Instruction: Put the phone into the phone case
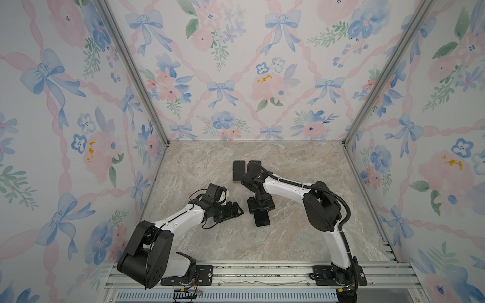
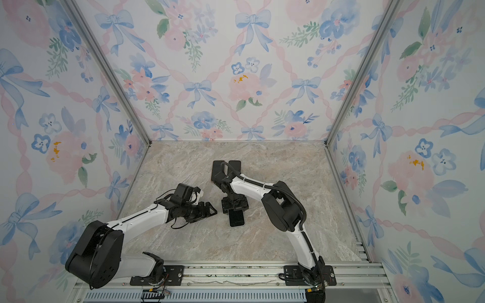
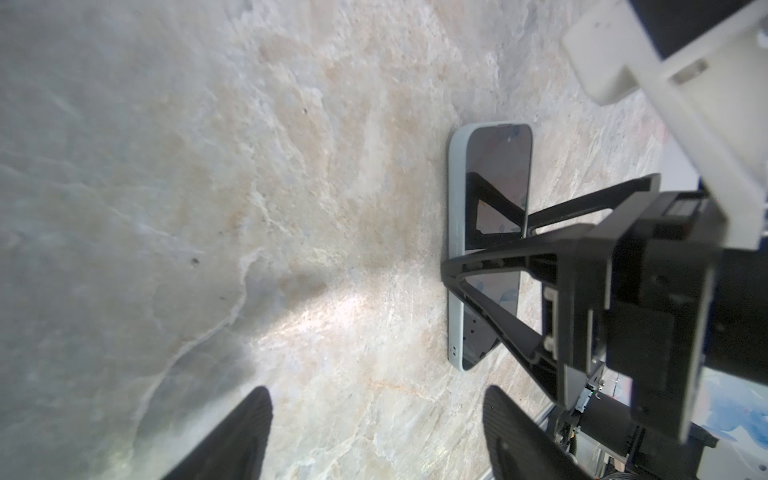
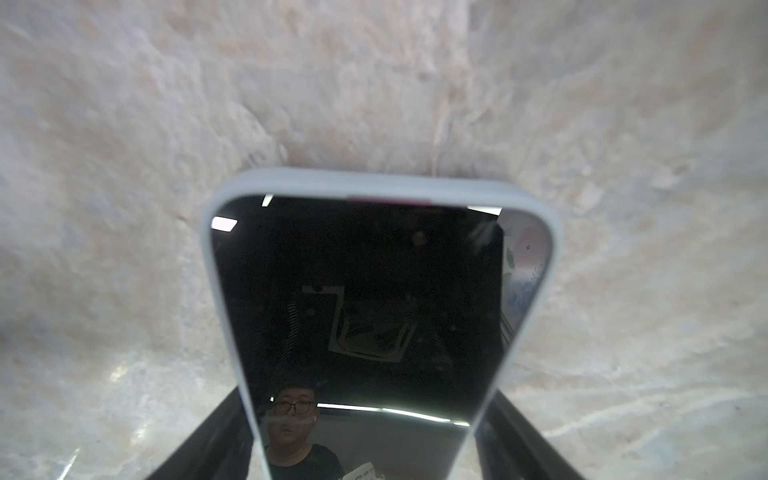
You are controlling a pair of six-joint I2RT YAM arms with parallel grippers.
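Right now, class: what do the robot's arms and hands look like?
Both: white shells, black joints. The left arm trails thin black wires; the right arm carries a ribbed black hose. The left hand and right hand are black, with triangular skeletal fingers; left pads ribbed.

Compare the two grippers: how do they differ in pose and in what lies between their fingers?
The left gripper reaches sideways toward the phone; the right gripper points downward. The left gripper's fingers are spread over bare table; the right gripper's fingers straddle the cased phone, though contact is unclear. Both are black and low over the table.
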